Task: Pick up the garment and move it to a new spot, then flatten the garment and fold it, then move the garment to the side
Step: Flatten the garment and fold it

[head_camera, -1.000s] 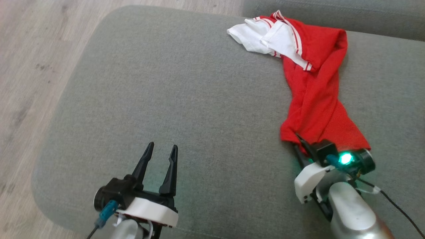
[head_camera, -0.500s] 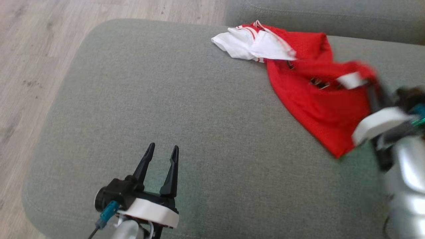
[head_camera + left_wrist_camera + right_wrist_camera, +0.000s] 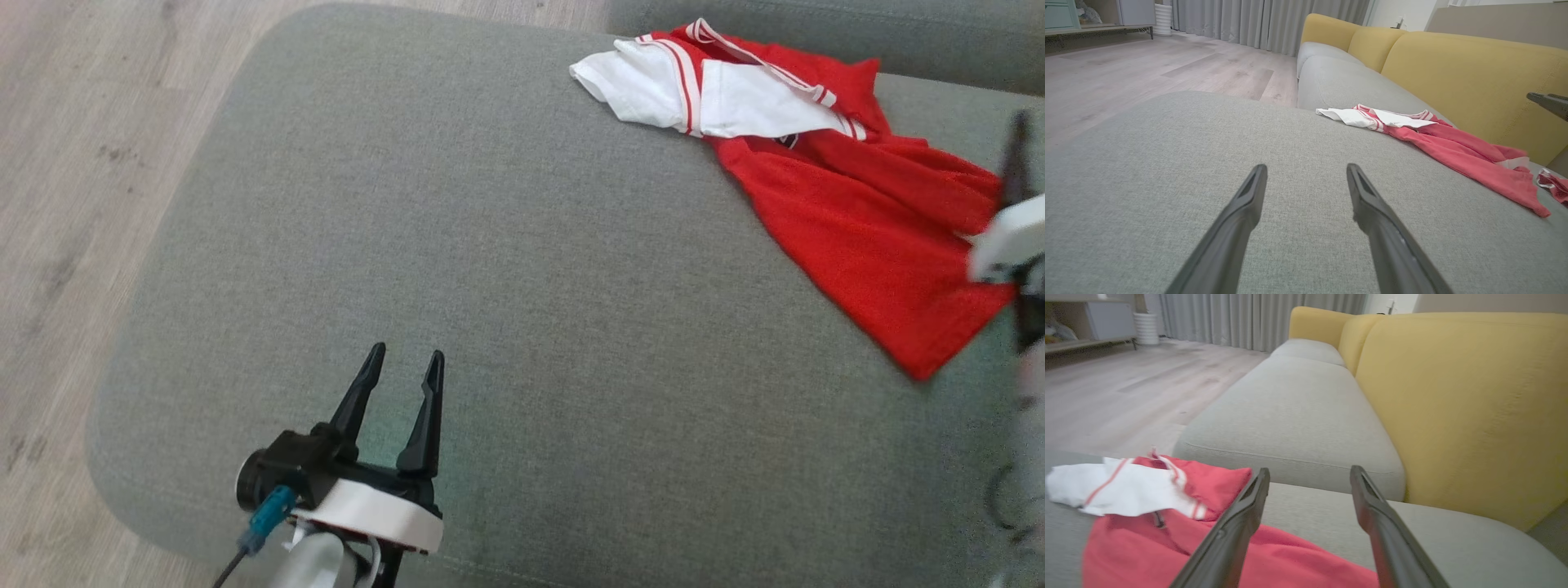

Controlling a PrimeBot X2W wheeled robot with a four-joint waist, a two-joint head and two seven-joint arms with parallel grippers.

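**Jersey down but crumpled, and both grippers empty: the next grab is the risky part**

The red mesh sleeveless jersey (image 3: 857, 237) lies on the far right of the grey fabric seat cushion (image 3: 490, 245). Its white shoulder panels are folded over one another at the far end, and its red body trails towards the robot in soft ridges. It is not flat, so by my reading the flattening step is under way but not finished.

The left gripper (image 3: 406, 353) sits low on the cushion, well apart from the cloth, with its fingers spread and nothing between them. The right gripper (image 3: 1310, 469) is also spread and empty, hovering over the red fabric and pointing towards the yellow backrest (image 3: 1453, 396).

Here is where it could go wrong:

- **Single layer:** The jersey is doubled over, so a pinch on a ridge could catch only one layer. A pull would then drag the bunch along instead of opening it.
- **Snagging:** The long pointed fingers could catch in the mesh.
- **Wrong cloth:** In the left wrist view, a small red scrap with pale edging (image 3: 1553, 188) lies just beside the hem. A grab there could take the wrong cloth.
- **Cushion edge:** The white end lies near the cushion's far edge. A pull in that direction could tip it into the seam or onto the pale wood floor (image 3: 65, 163).
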